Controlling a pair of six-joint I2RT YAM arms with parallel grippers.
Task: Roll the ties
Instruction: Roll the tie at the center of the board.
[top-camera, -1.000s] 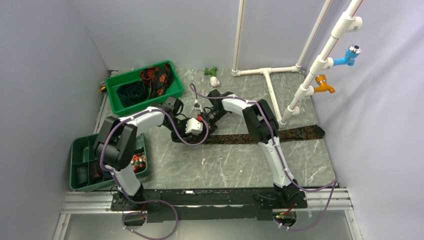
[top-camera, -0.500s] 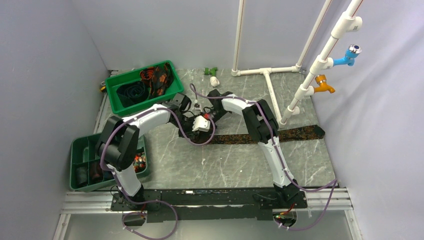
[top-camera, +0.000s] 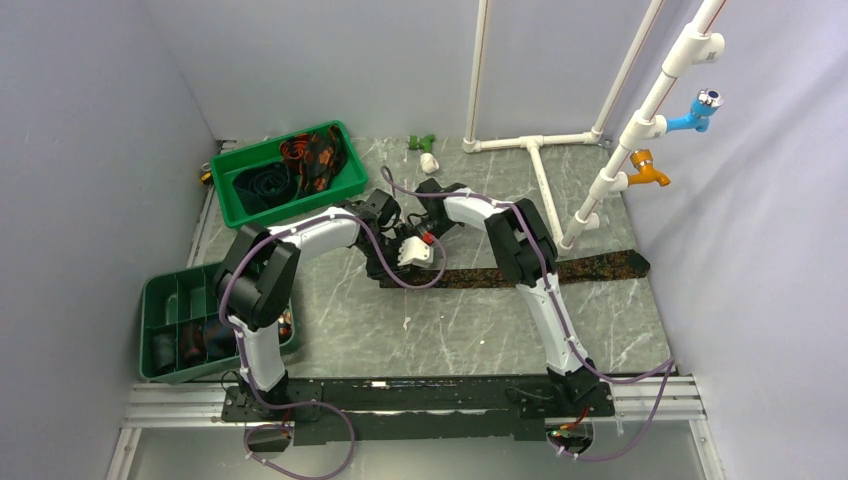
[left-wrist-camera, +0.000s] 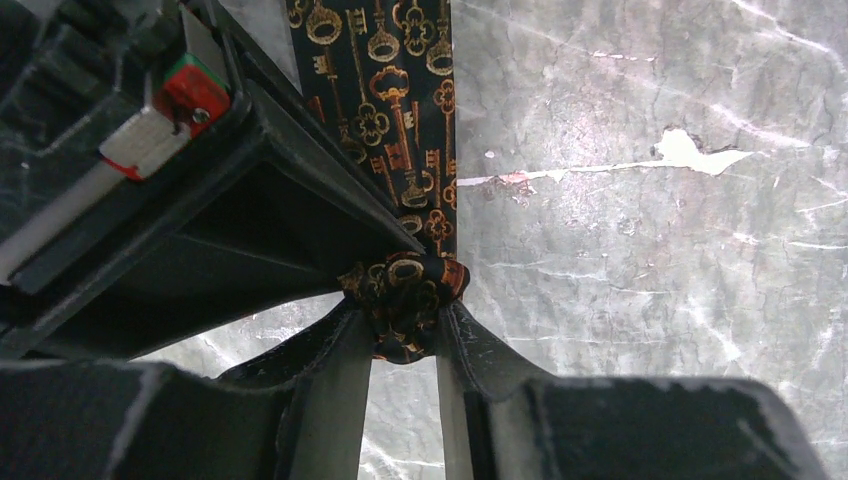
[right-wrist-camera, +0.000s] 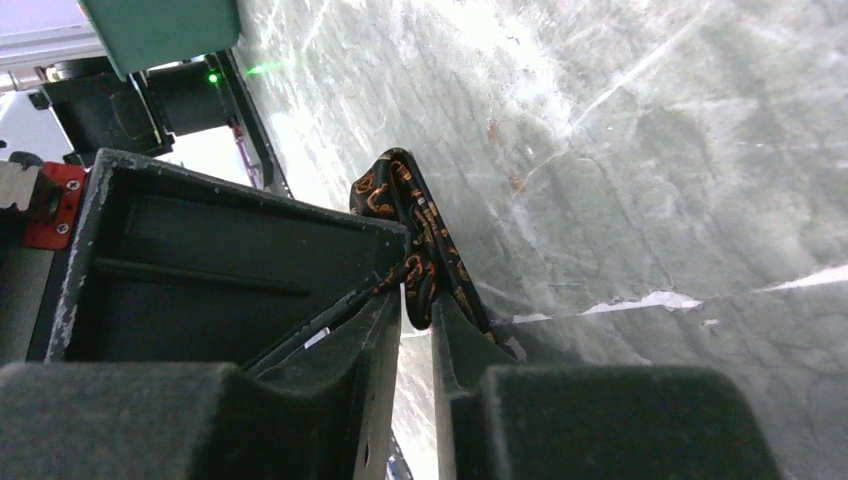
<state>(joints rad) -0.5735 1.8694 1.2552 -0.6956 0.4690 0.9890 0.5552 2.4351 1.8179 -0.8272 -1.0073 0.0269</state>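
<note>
One tie, dark with an orange key print, lies flat across the table toward the right. Its left end is wound into a small roll. My left gripper is shut on that roll, one finger on each side. My right gripper is opening on the same roll from the far side, and the roll sits between its tips. The flat tie runs away from the roll. Other rolled ties lie in the far green tray.
A second green tray with compartments stands at the near left. A white pipe frame with a blue tap and an orange tap stands at the back right. A small green and white item lies at the back.
The left gripper has moved to the right along the tie with the rolled end held between the grippers. The left arm has stretched out further.
</note>
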